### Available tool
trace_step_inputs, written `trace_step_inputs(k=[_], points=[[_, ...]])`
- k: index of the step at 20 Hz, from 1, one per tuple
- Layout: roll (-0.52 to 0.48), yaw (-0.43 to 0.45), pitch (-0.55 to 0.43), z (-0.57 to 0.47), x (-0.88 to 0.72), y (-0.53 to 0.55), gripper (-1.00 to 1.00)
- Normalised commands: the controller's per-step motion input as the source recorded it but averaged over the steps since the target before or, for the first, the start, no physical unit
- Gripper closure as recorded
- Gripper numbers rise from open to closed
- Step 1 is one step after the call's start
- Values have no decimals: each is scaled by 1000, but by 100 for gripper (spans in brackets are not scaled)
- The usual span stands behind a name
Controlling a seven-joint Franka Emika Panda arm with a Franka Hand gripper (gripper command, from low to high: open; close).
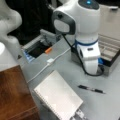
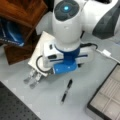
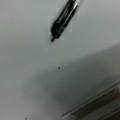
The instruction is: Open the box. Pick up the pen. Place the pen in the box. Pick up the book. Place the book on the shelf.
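The pen (image 1: 91,89) is slim and black with a thinner silvery end; it lies flat on the grey tabletop (image 1: 107,105) at lower right of a front view, alone and apart from the other things, and in the wrist view it (image 3: 62,20) crosses the upper middle of the frame on a slant. The box (image 2: 106,97) stands open at lower right of a front view, its beige-grey divided inside showing within a dark rim; in a front view it (image 1: 111,53) sits at right edge behind the arm. The book (image 1: 58,98), white with a wire binding along its lower left edge, lies at bottom centre of a front view. The reddish-brown shelf (image 1: 13,93) fills the lower left corner there. A white cable (image 1: 48,63) runs across the table towards upper right. I count 1 pen, 1 book, 1 box and 1 shelf. The gripper (image 2: 32,78) hangs hidden at the arm's lower end, over the table and off the pen; whether its fingers are apart or together I cannot tell.
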Motion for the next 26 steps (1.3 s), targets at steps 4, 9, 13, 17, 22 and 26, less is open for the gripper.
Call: trace_step_inputs(k=[4,9,13,17,22,26], points=[[166,44,98,-163,249,87,-100],[155,25,94,-173,321,79,-100],[127,26,137,-111,281,80,-100],[82,4,86,-90,273,80,-100],[73,6,81,-122,313,23,-100],[18,50,44,-104,269,-33,-100]])
